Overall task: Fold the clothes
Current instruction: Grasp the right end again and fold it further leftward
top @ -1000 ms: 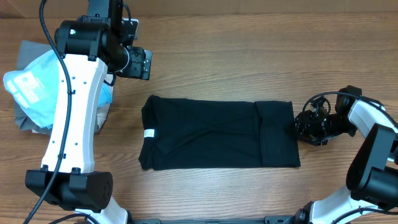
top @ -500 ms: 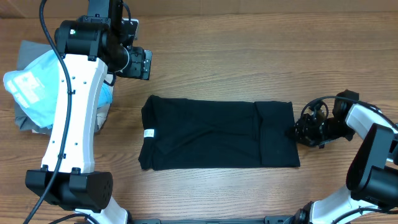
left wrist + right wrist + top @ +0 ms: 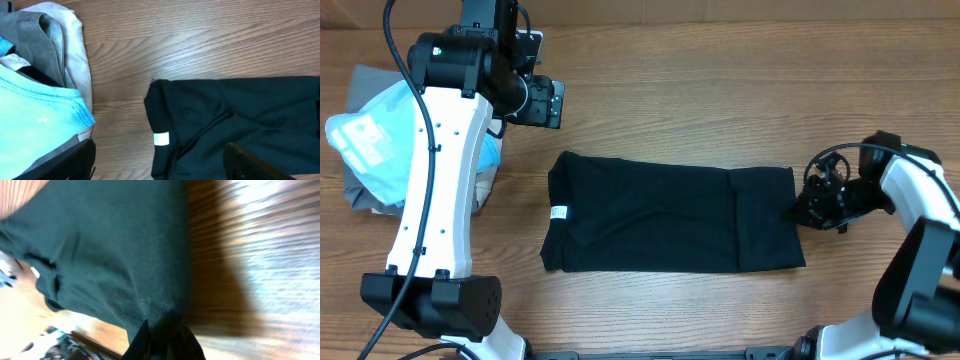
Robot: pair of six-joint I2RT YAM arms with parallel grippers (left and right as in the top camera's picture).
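Note:
The black T-shirt lies flat on the wooden table as a long rectangle, with one sleeve folded in near its right end. Its small white tag is at the left end. My right gripper is just above the table, shut on the shirt's right edge; the right wrist view shows the fabric pinched between the fingers. My left gripper is open and empty, held above the table up and left of the shirt. The left wrist view shows the shirt's collar end and tag between its open fingers.
A light blue garment with white print lies on grey folded garments at the table's left edge. They also show in the left wrist view: the light blue garment and the grey garments. The left arm's white link stands between the pile and the shirt.
My right gripper closed on the shirt's right edge, then rose slightly. The left arm has not moved.

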